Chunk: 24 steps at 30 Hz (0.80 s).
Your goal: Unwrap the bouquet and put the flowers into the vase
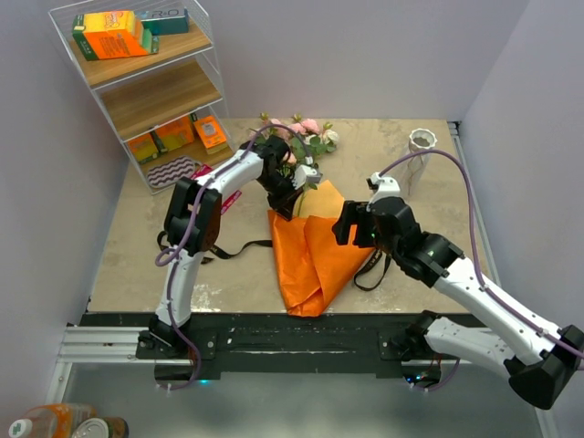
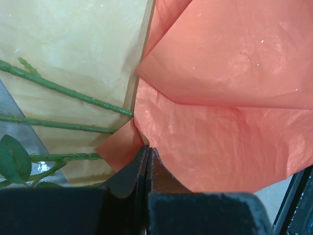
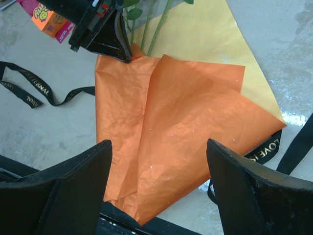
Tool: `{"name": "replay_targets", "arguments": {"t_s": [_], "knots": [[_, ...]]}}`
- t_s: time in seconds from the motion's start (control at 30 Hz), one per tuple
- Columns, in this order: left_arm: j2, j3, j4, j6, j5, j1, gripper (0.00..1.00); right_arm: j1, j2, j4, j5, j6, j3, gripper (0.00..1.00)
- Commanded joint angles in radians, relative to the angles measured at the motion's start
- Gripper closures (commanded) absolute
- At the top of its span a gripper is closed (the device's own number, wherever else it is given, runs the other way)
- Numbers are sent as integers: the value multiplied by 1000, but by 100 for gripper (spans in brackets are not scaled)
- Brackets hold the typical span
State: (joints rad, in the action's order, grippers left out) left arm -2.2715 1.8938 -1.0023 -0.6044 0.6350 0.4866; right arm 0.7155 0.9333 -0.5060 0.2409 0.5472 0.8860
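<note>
**Desk:** What sits nearest the arms?

**Field:** The right gripper [image 3: 157,147] hovers over the near half of the orange paper [image 3: 186,132], its jaws wide and holding nothing. The paper lies on the table [image 1: 137,265], still folded into a flattened cone. The black ribbon [image 3: 34,90] trails untied to the paper's left, and more of it shows by the right edge.

**Desk:** And at the paper's far edge?

**Field:** The left gripper [image 2: 148,148] is closed tight there and appears to pinch a fold of the wrap. The green stems [image 2: 63,90] run out from under that far edge. The flowers [image 1: 306,132], pink and cream, lie on the table just beyond the paper.

**Desk:** The vase?

**Field:** The vase [image 1: 422,141] stands upright well beyond the paper, to its far right. No stems show in it.

**Desk:** So how far along?

**Field:** The bow is undone but the wrap is still folded. My read is that the stems have yet to be freed from the paper, and no flower has been lifted or placed in the vase.
</note>
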Motion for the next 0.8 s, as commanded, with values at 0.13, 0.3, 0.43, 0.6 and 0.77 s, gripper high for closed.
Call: {"name": "replay_targets", "arguments": {"t_s": [0.13,0.3,0.43,0.6,0.77], "knots": [[128,2,-36,-35,32,-25,100,192,201,-138,326,2,109,15],[136,-7,-42,-40,28,-29,100,404,432,-238,544,75,185,9],[135,-15,-39,-41,31,-31,100,470,585,-278,650,83,254,7],[142,-25,-39,-49,34,-34,100,486,699,-338,730,134,304,7],[155,-32,-44,-55,38,-39,100,489,783,-321,748,140,323,9]]}}
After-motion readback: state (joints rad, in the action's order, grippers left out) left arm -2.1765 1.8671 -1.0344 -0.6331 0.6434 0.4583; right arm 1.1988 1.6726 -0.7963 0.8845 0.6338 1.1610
